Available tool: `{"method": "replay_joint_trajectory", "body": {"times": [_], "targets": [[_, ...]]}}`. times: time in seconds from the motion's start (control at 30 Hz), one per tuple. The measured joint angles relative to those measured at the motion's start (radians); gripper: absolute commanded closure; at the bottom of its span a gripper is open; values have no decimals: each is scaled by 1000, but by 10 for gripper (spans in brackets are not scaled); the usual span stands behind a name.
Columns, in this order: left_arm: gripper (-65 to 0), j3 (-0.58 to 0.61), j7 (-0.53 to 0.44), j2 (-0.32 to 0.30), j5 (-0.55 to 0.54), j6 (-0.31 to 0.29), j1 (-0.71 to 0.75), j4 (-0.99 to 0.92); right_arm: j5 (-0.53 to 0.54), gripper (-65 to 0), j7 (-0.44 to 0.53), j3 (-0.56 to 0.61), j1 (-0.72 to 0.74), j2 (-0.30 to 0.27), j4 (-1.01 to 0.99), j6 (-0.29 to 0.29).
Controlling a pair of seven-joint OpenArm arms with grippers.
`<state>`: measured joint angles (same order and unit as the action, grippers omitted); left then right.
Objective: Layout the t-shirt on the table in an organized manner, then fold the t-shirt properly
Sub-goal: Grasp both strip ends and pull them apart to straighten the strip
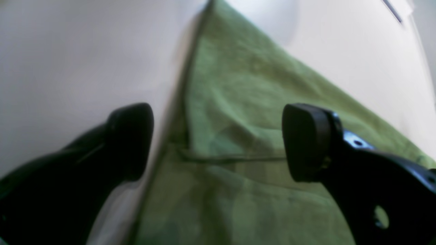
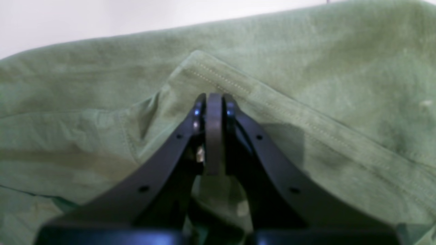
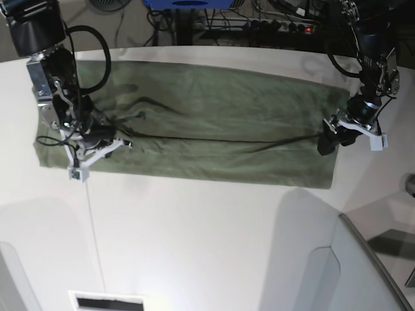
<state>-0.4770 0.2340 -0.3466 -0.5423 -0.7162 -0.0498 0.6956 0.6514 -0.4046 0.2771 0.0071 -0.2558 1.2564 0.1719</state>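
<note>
one olive-green t-shirt [image 3: 194, 123] lies folded into a long band on the white table [image 3: 207, 240], its long axis running side to side across the base view. its soft cotton shows a stitched hem only in the right wrist view, where the right gripper [image 2: 214, 102] has its jaws pressed together over the cloth. the left gripper [image 1: 218, 143] stands spread wide astride the shirt's edge, holding nothing.

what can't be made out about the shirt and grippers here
- Right gripper: shut, but whether it pinches the t-shirt is hidden by its own fingers.
- Collar label: base view, too small and folded under.
- Left gripper: open; wrist view too blurred to show contact.
</note>
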Motion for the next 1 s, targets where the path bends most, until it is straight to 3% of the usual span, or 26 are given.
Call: {"method": "replay_joint_trajectory", "body": {"times": [0.37,0.6,1.0], "targets": [[-559,6,0,2,0,-4,0,-4,0,-15,0,-3,0,-10,0,0],[-449,6,-3,23,0,-3,-14,-14,-1,-15,1,-3,0,-10,0,0],[-438,0,-3,25,-4,-11,-31,-45,0,-15,1,-3,0,-10,0,0]]}}
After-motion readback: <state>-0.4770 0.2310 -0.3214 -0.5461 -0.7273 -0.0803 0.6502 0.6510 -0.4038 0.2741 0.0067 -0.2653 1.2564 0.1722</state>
